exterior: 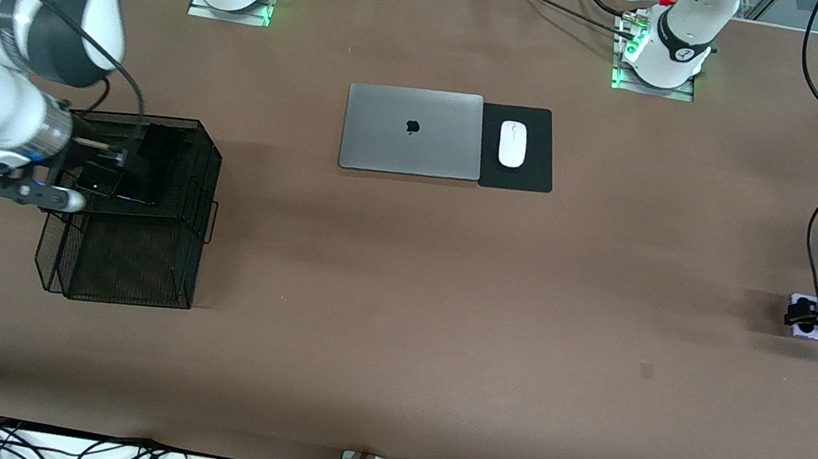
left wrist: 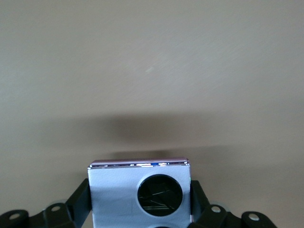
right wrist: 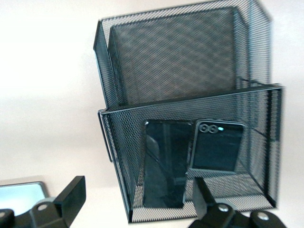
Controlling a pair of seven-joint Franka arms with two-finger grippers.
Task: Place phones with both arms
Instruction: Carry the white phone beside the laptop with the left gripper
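Seeing left gripper [left wrist: 142, 209] clamped on square lavender phone [left wrist: 140, 192], glossy, round black lens, at left arm's end of table [exterior: 397, 302]. Right gripper [right wrist: 137, 199], jaws wide, over black wire-mesh basket [right wrist: 190, 66]; long black slab [right wrist: 164, 161] & square folded phone [right wrist: 216, 145] lie flat inside.

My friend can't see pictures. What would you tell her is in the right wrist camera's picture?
Two black phones, a longer slab and a square folded one, lie flat in one compartment of a black mesh basket. The right gripper hangs open over it, holding nothing. A corner of the silver laptop shows at the edge.
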